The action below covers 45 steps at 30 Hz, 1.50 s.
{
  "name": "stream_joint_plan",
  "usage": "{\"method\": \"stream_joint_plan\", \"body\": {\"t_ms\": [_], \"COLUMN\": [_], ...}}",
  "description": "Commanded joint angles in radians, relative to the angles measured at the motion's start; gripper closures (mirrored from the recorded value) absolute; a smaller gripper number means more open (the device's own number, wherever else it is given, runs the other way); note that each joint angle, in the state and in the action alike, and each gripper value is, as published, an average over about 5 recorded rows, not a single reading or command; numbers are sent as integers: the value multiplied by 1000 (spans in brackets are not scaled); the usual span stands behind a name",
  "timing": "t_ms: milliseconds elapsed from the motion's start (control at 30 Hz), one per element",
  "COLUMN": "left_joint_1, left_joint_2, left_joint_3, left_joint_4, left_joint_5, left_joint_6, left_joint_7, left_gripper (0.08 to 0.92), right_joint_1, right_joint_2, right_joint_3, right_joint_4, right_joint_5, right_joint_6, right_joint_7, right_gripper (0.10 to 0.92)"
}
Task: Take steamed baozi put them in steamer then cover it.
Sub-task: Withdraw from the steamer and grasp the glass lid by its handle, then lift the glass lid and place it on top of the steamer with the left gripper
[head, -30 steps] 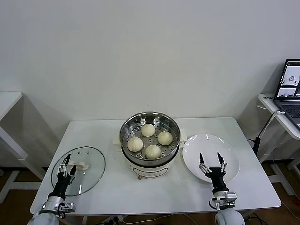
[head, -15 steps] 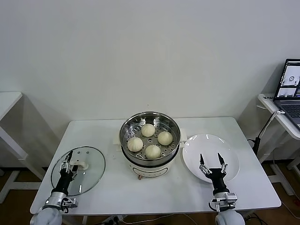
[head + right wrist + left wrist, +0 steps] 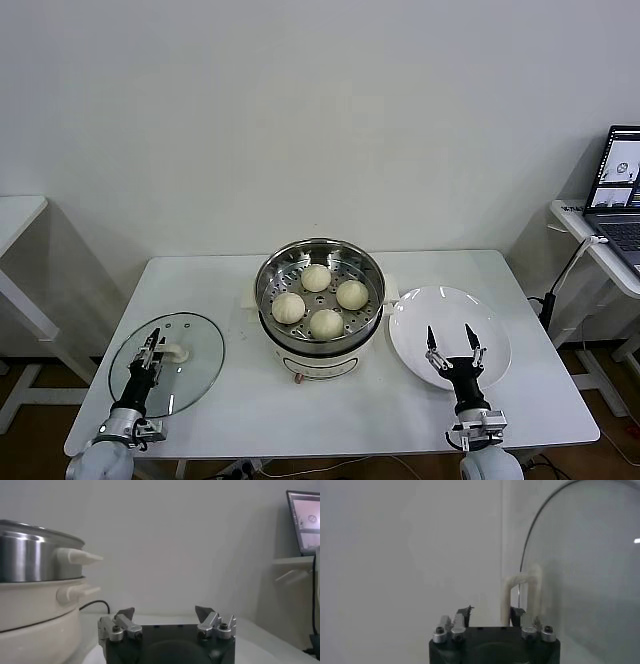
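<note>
Four steamed baozi [image 3: 319, 299] sat on the perforated tray inside the steamer [image 3: 320, 305], at the middle of the white table [image 3: 250, 400]. Glass cover [image 3: 170, 362] lay flat on the table, well left of the steamer, white handle [image 3: 522, 597] up. Left gripper [image 3: 148, 349] was low over the cover at the handle, jaws narrowed; one fingertip just beside the handle loop, contact not clear, cannot tell if clamped. Right gripper [image 3: 452, 344] hung above the empty white plate [image 3: 490, 325], right of the steamer, jaws wide apart, nothing held.
</note>
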Motion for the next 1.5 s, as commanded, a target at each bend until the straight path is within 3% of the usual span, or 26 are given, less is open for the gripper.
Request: {"method": "stream_joint_plan", "body": {"t_ms": [33,300,433,700,967,1200,1500], "left_joint_1": [-8,3,50,117,86,-43,-172], "left_joint_2": [-3,-4,15,58,55,4,-129], "left_joint_3": [0,-13,-40,-96,53,338,574], "left_joint_4": [26,-29,-159,-534,-808,-854,-756], "left_joint_5": [0,-13,-54,-160,-191,-146,-42], "left_joint_6": [-9,-25,-1,122,286,481,648], "left_joint_7": [3,-3,-3,58,184,294,426], "left_gripper": [612,805,810,810,810,810,810], "right_joint_1": [-1,-1,-1,2,3,10,24], "right_joint_2": [0,2,5,7,5,3,3], "right_joint_3": [1,6,5,4,17,24,28], "right_joint_4": [7,3,1,3,0,-12,-27], "right_joint_5": [-3,-4,-7,-10,-10,-10,-19], "right_joint_6": [1,7,10,7,4,-1,-16], "right_joint_7": [0,0,0,1,7,20,32], "right_gripper": [203,203,203,203,203,203,203]}}
